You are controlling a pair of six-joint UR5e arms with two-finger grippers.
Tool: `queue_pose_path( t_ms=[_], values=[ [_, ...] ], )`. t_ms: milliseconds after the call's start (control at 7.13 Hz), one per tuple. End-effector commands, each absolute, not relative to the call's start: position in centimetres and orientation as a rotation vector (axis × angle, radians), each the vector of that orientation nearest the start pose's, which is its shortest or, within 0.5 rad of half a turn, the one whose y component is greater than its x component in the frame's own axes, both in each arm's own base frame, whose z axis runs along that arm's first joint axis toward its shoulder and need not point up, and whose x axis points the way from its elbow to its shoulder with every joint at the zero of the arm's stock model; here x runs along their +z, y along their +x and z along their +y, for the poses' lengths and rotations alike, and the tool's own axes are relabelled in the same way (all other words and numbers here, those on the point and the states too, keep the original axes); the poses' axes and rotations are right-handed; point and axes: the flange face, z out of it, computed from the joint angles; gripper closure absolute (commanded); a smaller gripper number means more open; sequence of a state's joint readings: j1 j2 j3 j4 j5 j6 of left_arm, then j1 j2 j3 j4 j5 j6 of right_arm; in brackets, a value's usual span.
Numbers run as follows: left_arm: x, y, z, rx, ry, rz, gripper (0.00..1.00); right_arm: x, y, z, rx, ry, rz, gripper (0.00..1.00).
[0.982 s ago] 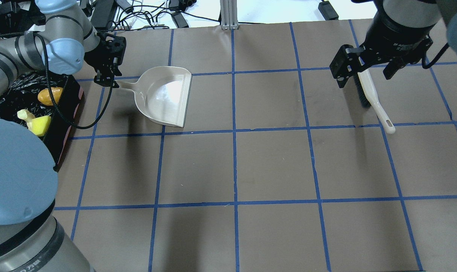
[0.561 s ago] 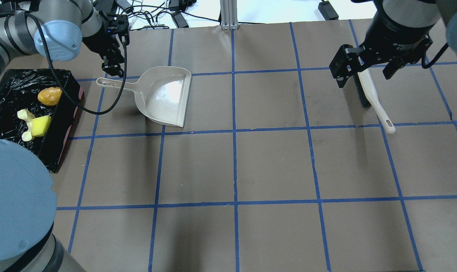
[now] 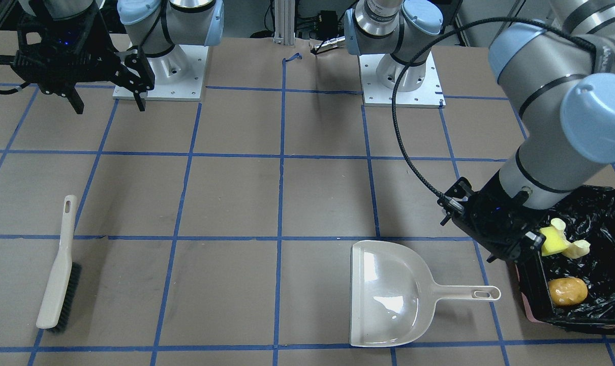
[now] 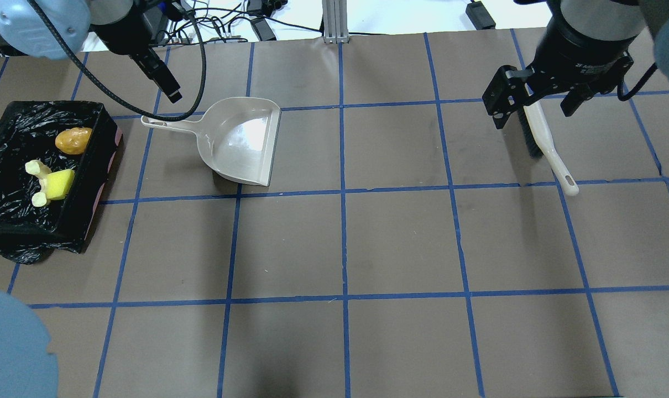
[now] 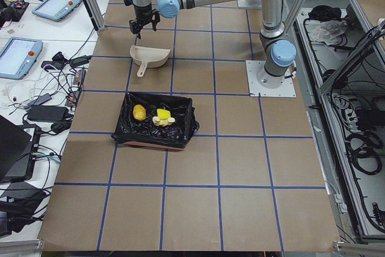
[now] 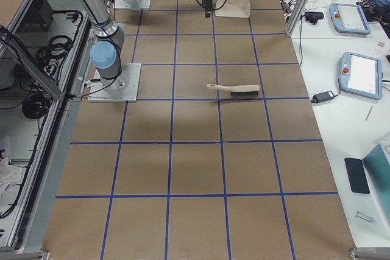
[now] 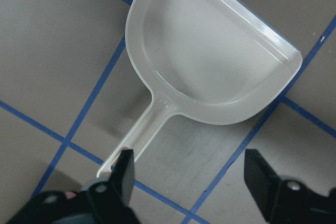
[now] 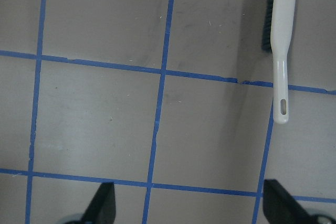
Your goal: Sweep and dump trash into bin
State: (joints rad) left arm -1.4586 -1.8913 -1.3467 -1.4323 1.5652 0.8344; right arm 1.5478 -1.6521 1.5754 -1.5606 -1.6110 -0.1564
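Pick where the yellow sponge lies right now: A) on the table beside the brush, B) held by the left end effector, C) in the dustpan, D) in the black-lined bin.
D: the yellow sponge lies inside the black-lined bin, while the dustpan sits empty.

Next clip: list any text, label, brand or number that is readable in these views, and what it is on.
White lettering on the right gripper's wrist collar in the overhead view: too small and blurred to read.
Tablet screens on the side desk: too small to read.
Dustpan, brush, bin: no text visible.
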Motion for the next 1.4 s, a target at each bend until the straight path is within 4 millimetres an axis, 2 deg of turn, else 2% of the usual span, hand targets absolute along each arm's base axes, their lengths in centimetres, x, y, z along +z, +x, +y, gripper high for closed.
queue_pose_path(
  t_ms=[0, 280, 561, 701, 1262],
  values=[
    [47.9, -7.2, -59.8, -0.065, 0.545, 3.083, 0.0, 52.3, 11.9, -46.5, -0.096, -0.213, 3.18, 0.0],
    [50.3, -6.9, -55.8, 0.051, 0.365, 3.056, 0.0, 52.3, 11.9, -46.5, -0.096, -0.213, 3.18, 0.0],
    [51.4, -8.6, -52.1, 0.013, 0.274, 3.099, 0.0, 52.3, 11.9, -46.5, -0.096, -0.22, 3.178, 0.0],
    [51.5, -9.4, -51.1, 0.01, 0.185, 3.112, 0.0, 52.3, 11.9, -46.5, -0.096, -0.22, 3.178, 0.0],
    [52.0, -9.4, -50.5, -0.042, 0.161, 3.104, 0.0, 52.4, 11.9, -46.6, -0.104, -0.218, 3.175, 0.0]
  ],
)
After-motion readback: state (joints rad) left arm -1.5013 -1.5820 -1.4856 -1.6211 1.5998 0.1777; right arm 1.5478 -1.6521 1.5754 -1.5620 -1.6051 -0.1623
